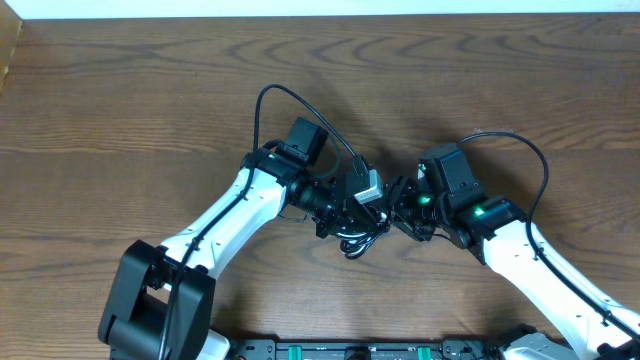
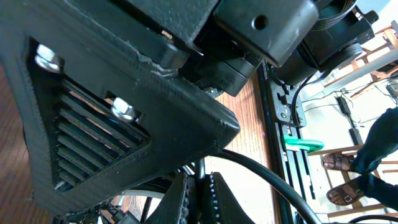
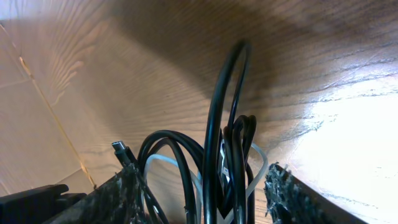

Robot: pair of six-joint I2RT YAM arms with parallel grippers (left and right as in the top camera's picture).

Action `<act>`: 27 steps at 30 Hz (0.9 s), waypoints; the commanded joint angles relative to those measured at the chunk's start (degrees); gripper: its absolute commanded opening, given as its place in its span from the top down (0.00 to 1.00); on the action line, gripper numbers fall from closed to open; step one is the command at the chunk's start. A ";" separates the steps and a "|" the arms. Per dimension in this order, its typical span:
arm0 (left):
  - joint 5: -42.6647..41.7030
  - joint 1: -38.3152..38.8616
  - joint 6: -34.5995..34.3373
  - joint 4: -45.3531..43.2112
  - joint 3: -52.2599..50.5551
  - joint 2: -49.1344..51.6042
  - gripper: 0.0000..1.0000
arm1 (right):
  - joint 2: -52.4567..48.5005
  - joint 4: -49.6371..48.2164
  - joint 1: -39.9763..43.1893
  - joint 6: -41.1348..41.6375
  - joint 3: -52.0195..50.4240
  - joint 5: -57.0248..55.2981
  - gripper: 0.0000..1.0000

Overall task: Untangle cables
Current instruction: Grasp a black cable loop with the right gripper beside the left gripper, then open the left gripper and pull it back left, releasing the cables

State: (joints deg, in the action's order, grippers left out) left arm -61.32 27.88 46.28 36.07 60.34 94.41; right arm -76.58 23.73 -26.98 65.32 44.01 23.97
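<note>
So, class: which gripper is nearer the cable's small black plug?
Right, it seems. The plug sits just beside a finger of the open right gripper, whose fingers straddle the cables. The shut left gripper shows no plug in its view.

Left arm, right arm: white shells, black joints, black wires; green lamp (on right arm); silver screws on slatted black mount; right gripper, rough black fingers.
</note>
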 commanded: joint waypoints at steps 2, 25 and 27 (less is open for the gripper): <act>-0.52 0.07 -0.11 0.11 -0.24 0.87 0.92 | -0.22 0.04 -1.01 -0.22 0.74 -0.04 0.38; -0.52 0.07 -0.11 0.26 -0.24 0.87 0.92 | -0.22 -0.11 -1.86 -0.22 0.74 -2.86 0.99; -0.55 0.07 -0.11 0.26 -0.24 0.87 0.92 | -0.22 -0.11 -1.84 -0.22 0.74 -2.89 0.99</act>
State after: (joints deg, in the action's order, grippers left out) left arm -61.10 27.81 46.28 36.07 60.34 94.41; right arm -76.58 24.01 -28.47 65.10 43.99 22.48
